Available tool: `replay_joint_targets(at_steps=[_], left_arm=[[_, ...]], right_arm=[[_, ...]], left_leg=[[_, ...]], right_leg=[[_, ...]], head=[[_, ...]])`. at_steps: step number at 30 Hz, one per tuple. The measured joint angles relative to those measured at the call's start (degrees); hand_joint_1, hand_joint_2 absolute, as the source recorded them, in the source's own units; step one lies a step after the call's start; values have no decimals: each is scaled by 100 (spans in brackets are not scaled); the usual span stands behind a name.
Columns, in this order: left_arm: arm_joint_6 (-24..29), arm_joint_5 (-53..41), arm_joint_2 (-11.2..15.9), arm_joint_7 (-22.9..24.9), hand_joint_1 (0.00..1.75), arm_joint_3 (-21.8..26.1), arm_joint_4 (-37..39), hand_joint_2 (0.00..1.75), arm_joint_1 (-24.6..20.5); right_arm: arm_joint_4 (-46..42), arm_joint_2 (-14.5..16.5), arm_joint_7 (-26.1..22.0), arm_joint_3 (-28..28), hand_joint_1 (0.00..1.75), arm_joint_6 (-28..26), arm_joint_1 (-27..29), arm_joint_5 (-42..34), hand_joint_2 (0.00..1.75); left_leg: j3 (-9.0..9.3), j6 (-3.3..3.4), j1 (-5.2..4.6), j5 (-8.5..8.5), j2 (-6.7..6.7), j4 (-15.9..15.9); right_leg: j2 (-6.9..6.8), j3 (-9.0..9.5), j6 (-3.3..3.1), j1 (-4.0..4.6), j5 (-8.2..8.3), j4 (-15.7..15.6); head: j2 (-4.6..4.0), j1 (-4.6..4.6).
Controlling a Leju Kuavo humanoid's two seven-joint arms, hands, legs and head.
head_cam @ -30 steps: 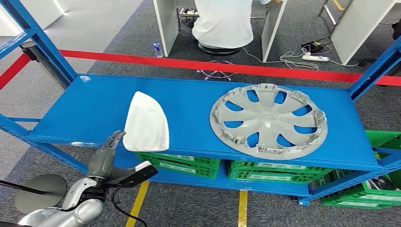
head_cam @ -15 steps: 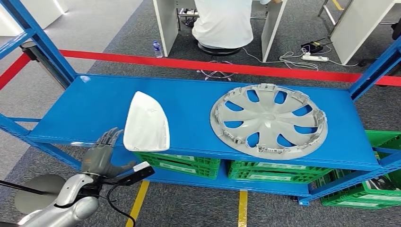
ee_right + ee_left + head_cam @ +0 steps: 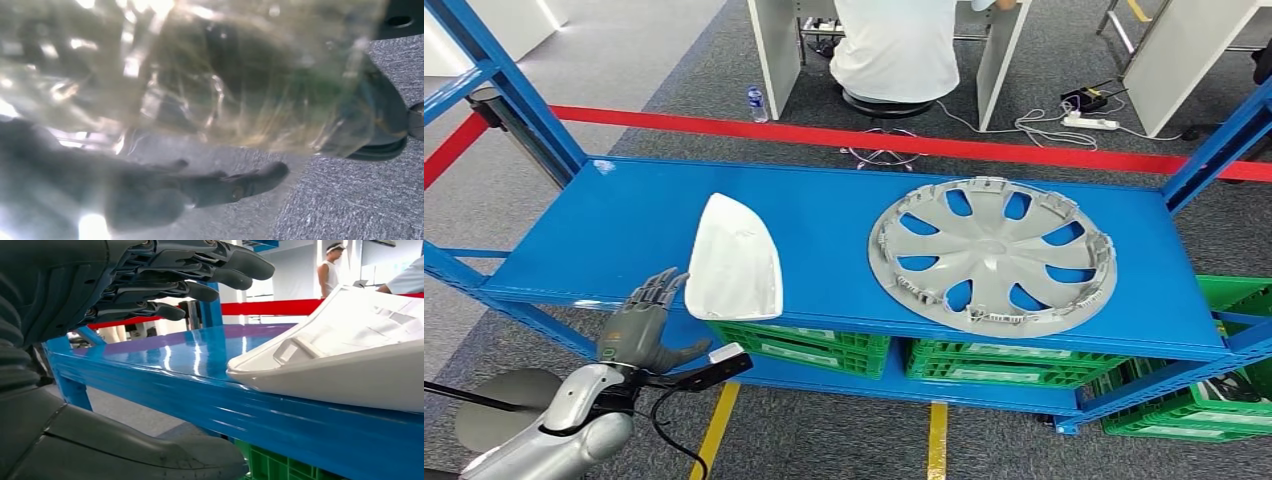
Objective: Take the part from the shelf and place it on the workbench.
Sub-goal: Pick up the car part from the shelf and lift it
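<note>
Low in the left of the head view, the left hand (image 3: 646,322) hangs just off the front lip of the blue shelf (image 3: 604,240), fingers (image 3: 656,290) spread and thumb swung out to the side, with nothing in its grasp. Up and to the right of it lies the white part (image 3: 734,262), a curved shell resting on the shelf, its broad end right at the front edge and its narrow tip pointing away toward the red barrier tape (image 3: 874,138); so its long axis runs front to back, roughly in line with the hand's reach. From the left wrist view the fingers sit above shelf level and the thumb below it, with the part's near rim (image 3: 320,365) just beside them but apart. Further right sits a grey wheel cover (image 3: 992,253). The right hand (image 3: 210,187) looks dim and blurred behind glare; I cannot tell its state. The left hand is plainly the nearer one.
</note>
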Motion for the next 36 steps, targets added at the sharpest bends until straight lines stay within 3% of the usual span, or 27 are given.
replay_joint_targets(at_steps=[10,23,31,32,33,36], left_arm=[[-32,-513,-48,-138,0,-309,80,175,-231],[22,-572,-574,-115,0,-773,107,175,-242],[18,-361,-700,-131,9,-848,107,175,-234],[18,-323,-705,-131,14,-850,107,175,-226],[18,-295,-707,-131,34,-851,108,175,-215],[17,-259,-707,-131,136,-849,109,175,-179]], right_arm=[[2,0,0,4,0,52,-2,116,0],[4,0,0,23,0,83,2,264,0],[4,0,0,28,0,85,2,272,0],[4,0,0,28,0,84,3,271,0],[4,0,0,28,0,84,4,270,0],[4,0,0,28,0,81,5,268,0]], left_leg=[[0,0,-1,0,0,1],[-1,1,-5,0,0,1],[0,1,-4,1,0,1],[0,1,-4,1,0,1],[-1,1,-4,0,0,1],[-1,1,-4,0,0,1]], right_leg=[[0,2,2,-1,2,0],[0,5,5,-4,3,0],[0,6,5,-3,3,0],[0,6,5,-3,3,0],[1,6,5,-3,3,0],[0,5,5,-3,3,0]], head=[[0,-1],[0,0],[0,-1],[0,-1],[0,-1],[0,-1]])
